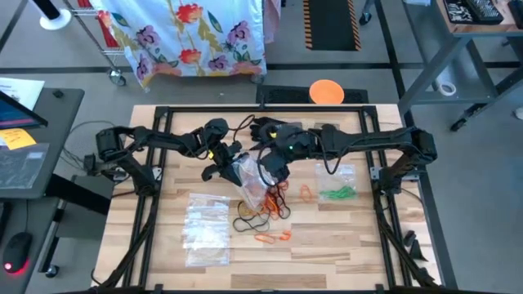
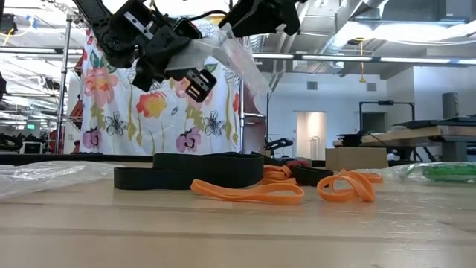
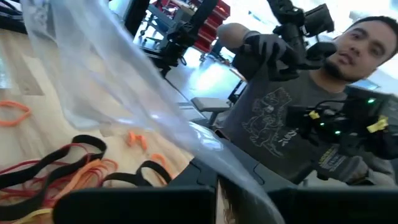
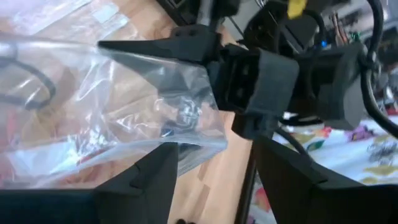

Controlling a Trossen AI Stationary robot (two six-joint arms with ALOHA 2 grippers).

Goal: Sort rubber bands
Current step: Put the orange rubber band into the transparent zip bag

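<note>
Several rubber bands (image 1: 270, 204), mixed colours

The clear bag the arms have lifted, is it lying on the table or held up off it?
Held up. In the low view the clear bag hangs above the table, and the right wrist view shows the left gripper shut on its edge.

Table (image 1: 343, 245): pale wood planks, matt, visible grain, framed in dark metal rails. Held bag (image 4: 93, 112): thin clear plastic film, glossy, creased, catching glare. More clear bags (image 1: 206, 230) lying flat, same shiny film. Rubber bands (image 2: 249, 192): orange ones smooth, dull sheen; black ones matt; green bunch (image 1: 337, 193) inside a clear bag. Left gripper (image 4: 205, 50): matt black hard plastic. Right gripper (image 4: 217, 174): fingers the same dull black. Behind the table, a floral cloth (image 1: 188, 37), soft, draped, unshiny.
</note>
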